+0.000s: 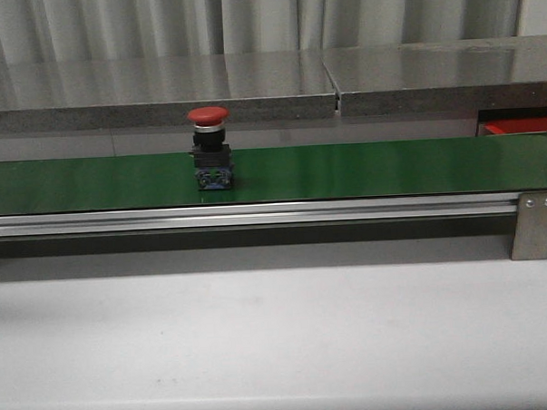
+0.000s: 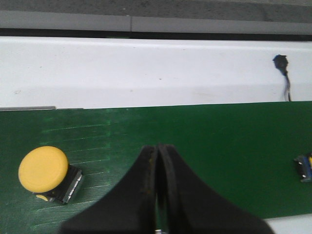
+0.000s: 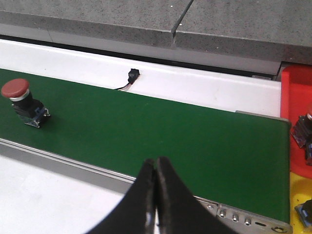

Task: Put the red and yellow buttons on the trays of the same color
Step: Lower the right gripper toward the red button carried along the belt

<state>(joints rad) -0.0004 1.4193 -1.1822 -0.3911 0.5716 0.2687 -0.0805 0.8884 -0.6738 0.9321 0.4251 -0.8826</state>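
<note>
Red-capped button (image 1: 209, 147) with black body, blue base, centre-left on green belt (image 1: 390, 168). Yellow-capped button (image 2: 45, 170) lower left. Red tray (image 3: 295, 105) far right. Black fingers (image 2: 141, 195). White table (image 1: 279, 341).

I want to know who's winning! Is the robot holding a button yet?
No. Both grippers, left and right, have their jaws shut on nothing. The red button sits untouched on the belt.

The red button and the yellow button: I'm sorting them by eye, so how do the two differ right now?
The red button has a domed red cap; the yellow button has a flatter yellow cap. The red button shows in the front and right wrist views; the yellow button shows only in the left wrist view. Both sit cap-up on the green belt, on dark bodies, with neither gripper touching them.
</note>
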